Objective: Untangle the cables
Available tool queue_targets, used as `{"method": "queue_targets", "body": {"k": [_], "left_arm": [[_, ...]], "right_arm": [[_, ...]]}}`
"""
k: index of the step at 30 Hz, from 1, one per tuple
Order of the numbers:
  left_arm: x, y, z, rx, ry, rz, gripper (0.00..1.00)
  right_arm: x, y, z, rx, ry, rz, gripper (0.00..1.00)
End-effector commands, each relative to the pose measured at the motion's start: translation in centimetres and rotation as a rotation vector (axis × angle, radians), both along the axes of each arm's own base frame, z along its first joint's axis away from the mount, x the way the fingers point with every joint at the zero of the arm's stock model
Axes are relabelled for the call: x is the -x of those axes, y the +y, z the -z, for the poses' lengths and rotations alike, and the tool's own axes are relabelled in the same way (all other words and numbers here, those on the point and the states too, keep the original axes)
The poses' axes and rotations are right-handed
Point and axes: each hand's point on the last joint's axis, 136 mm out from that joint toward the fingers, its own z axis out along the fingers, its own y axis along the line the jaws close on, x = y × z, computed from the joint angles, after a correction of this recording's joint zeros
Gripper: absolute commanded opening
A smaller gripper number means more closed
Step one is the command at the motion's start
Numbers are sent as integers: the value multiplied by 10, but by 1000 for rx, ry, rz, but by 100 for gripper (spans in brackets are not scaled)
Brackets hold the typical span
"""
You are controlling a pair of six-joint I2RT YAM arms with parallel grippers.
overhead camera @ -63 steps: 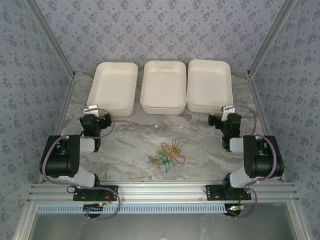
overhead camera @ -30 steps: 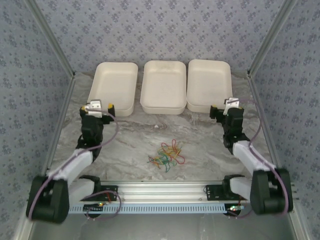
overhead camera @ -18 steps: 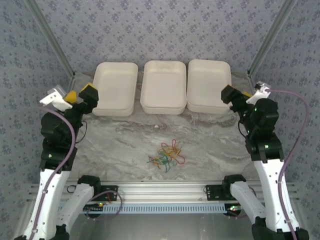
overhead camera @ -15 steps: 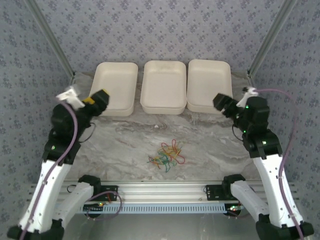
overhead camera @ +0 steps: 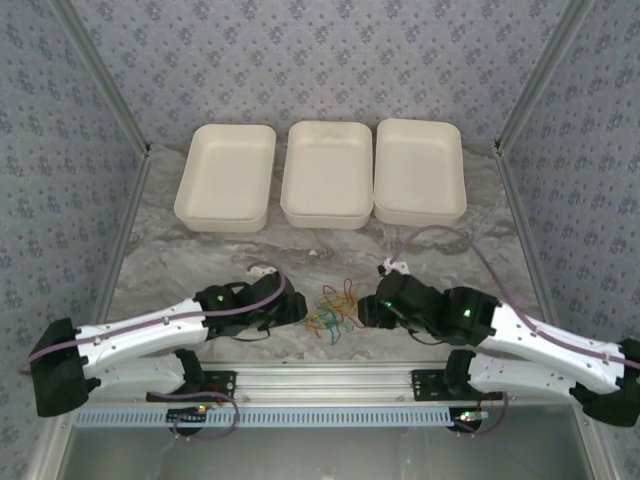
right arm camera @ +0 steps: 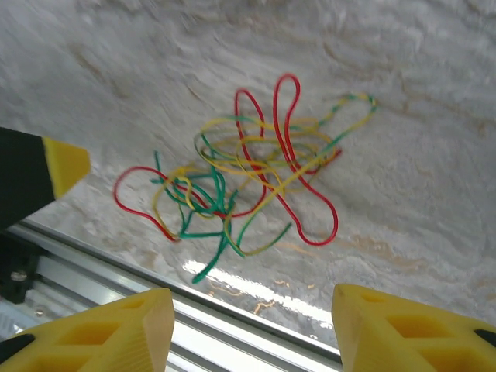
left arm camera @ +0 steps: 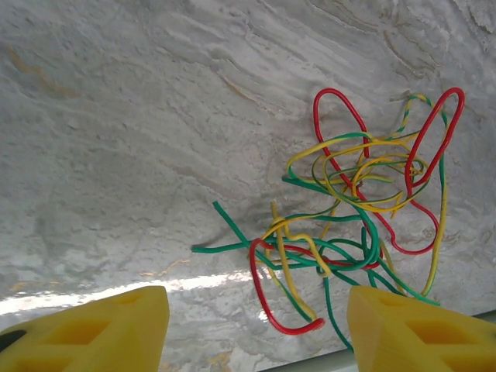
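The cables [overhead camera: 336,309] lie as one tangle of red, yellow and green wires on the marble table, close to its front edge. My left gripper [overhead camera: 297,310] sits low just left of the tangle and my right gripper [overhead camera: 367,309] just right of it, the two facing each other. In the left wrist view the cables [left arm camera: 364,167] lie ahead and to the right of my open left gripper [left arm camera: 256,341], with a red loop nearest the gap. In the right wrist view the cables [right arm camera: 240,170] lie ahead of my open right gripper [right arm camera: 252,333]. Neither holds anything.
Three white trays [overhead camera: 220,217] [overhead camera: 323,215] [overhead camera: 418,213] stand in a row at the back of the table. An aluminium rail [overhead camera: 320,385] runs along the front edge, right in front of the tangle. The left gripper's yellow fingertip [right arm camera: 63,165] shows beside the cables.
Both arms have swung down from up near the trays to low positions on either side of the tangle. Both sets of jaws have narrowed somewhat. The cables have not moved.
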Motion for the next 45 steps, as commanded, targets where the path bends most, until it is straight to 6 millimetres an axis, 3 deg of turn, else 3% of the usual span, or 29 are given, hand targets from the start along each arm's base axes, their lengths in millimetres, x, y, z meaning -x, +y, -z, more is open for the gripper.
{"method": "queue_targets", "body": {"k": [1, 6, 10, 18, 22, 28, 29, 32, 35, 40, 45], "left_arm": [[-5, -6, 7, 45, 22, -171, 63], [-5, -21, 28, 163, 43, -222, 62], [-6, -20, 35, 159, 43, -236, 57], [-7, -33, 41, 210, 56, -228, 49], [-7, -39, 44, 193, 64, -216, 36], [-9, -43, 43, 199, 47, -211, 7], [-11, -45, 39, 208, 36, -204, 1], [-18, -51, 20, 243, -21, -178, 0], [-27, -57, -15, 273, -115, -137, 0], [-40, -62, -79, 296, -241, -27, 0], [-50, -65, -128, 339, -320, 70, 0]], "right_arm": [[0, 5, 19, 1, -3, 95, 58], [4, 25, 45, -33, 28, 92, 59], [3, 40, 50, -28, 21, 59, 59], [1, 45, 70, -32, 60, 110, 57], [-5, 42, 75, -51, 73, 164, 54], [-15, 29, 84, -68, 106, 243, 49], [-16, 28, 83, -74, 102, 244, 49], [-18, 22, 74, -85, 81, 250, 49], [-20, 13, 65, -74, 51, 250, 49], [-29, 3, 33, -113, -18, 243, 49], [-41, 3, -5, -175, -112, 206, 49]]}}
